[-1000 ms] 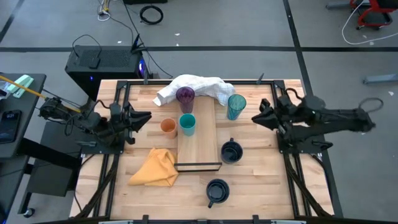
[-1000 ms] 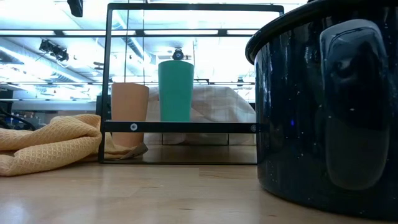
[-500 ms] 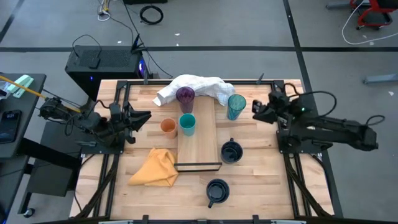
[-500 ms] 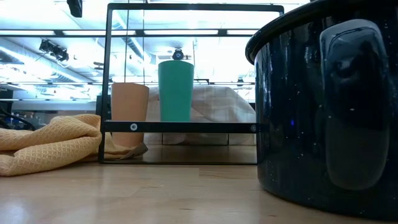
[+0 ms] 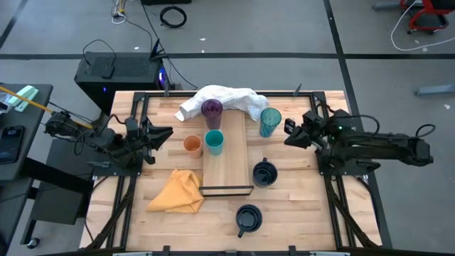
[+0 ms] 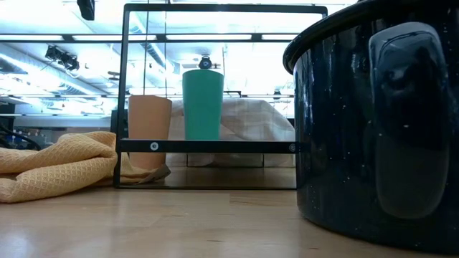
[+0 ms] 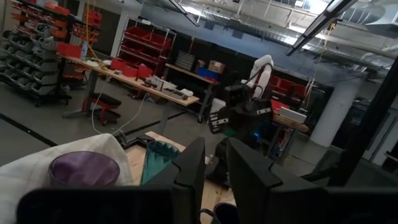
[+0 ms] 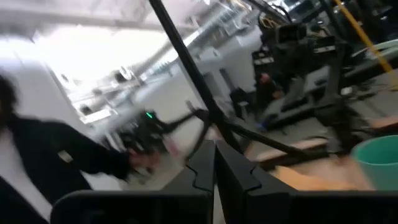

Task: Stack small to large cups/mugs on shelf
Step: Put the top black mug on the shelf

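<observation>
The slatted wooden counter (image 5: 284, 206) carries everything. On it, running lengthwise down the middle, lies the shelf (image 5: 226, 162) — a pale board whose dark metal rim sits at the near short end. A crumpled white cloth (image 5: 226, 98) lies at the far edge of the counter, and a yellow cloth (image 5: 178, 192) is bunched beside the shelf's rimmed end on the left arm's side.

The left arm waits at the counter's left edge; its left claw (image 5: 166, 134) points toward the cups, and the left wrist view shows its fingers (image 7: 194, 167) a narrow gap apart, holding nothing. The right claw (image 5: 290, 131) hovers near the teal tumbler (image 5: 269, 121) without touching it; in the right wrist view its fingers (image 8: 203, 167) are pressed nearly together, empty.

The purple tumbler (image 5: 211, 111) stands against the white cloth, near the shelf's far end. The teal tumbler stands off the board on the right arm's side. A short teal cup (image 5: 214, 141) stands on the shelf near its left edge, and the short orange cup (image 5: 192, 146) stands just beside it on the counter. One navy mug (image 5: 264, 173) sits just beside the shelf's right edge; the other navy mug (image 5: 248, 217) sits beyond the rimmed end — it fills the low view's right side.
</observation>
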Tool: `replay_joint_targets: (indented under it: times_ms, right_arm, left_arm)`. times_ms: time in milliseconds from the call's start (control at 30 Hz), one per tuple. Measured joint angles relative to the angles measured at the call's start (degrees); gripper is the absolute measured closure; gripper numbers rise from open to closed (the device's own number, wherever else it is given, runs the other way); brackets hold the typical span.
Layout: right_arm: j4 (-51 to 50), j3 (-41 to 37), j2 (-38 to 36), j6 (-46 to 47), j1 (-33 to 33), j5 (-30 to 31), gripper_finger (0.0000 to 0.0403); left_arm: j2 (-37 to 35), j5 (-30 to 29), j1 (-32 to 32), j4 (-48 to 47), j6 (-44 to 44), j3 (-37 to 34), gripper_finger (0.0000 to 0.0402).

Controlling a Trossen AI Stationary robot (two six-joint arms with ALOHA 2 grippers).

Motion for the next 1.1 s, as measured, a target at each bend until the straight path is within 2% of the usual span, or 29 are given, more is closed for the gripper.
replay_joint_targets:
  times_ms: [167, 333, 500, 633, 867, 967, 1100]
  right_arm:
    - [-13.92, 4.62, 0.0, -16.87, 0.0, 0.01, 0.0384]
    - [-29.81, 13.17, 0.0, -31.65, 0.0, 2.78, 0.0387]
    - [-58.27, 23.46, 0.83, -46.75, 0.0, 5.62, 0.0389]
    - [-76.74, 30.29, 3.0, -52.99, 0.66, 6.61, 0.0389]
    - [-86.22, 36.64, 9.68, -56.98, 9.12, 8.33, 0.0383]
    - [-90.76, 37.33, 14.25, -56.89, 12.89, 9.4, 0.0362]
    - [-91.43, 37.48, 19.86, -56.65, 16.98, 9.47, 0.0315]
  left_arm:
    - [0.0, -0.13, 0.0, -0.02, 0.4, 0.0, 0.0327]
    - [0.0, -1.0, 0.01, 0.0, 0.42, 0.0, 0.0328]
    - [0.0, -1.91, 0.01, 0.0, 0.46, 0.0, 0.0333]
    - [0.0, -2.86, -0.01, 0.0, 0.58, 0.0, 0.0331]
    - [0.0, -5.21, 0.01, 0.09, 2.18, 0.0, 0.033]
    - [0.0, -5.52, 0.01, 0.07, 2.55, 0.0, 0.0333]
    - [0.0, -5.56, 0.01, 0.09, 3.39, 0.0, 0.0329]
